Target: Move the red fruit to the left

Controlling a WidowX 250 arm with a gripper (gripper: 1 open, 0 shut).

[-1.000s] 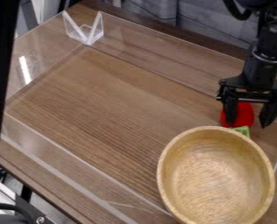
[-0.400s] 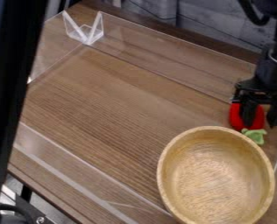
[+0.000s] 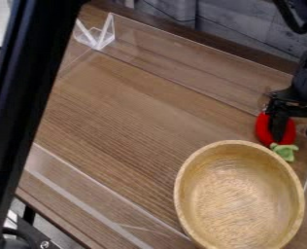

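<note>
And here's the red fruit (image 3: 264, 127), just behind the wooden bowl (image 3: 239, 198), my gripper (image 3: 285, 124) right over it, grip unclear!

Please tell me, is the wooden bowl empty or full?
Empty. The wooden bowl stands upright with its opening facing the camera, and its pale inside shows no object.
</note>
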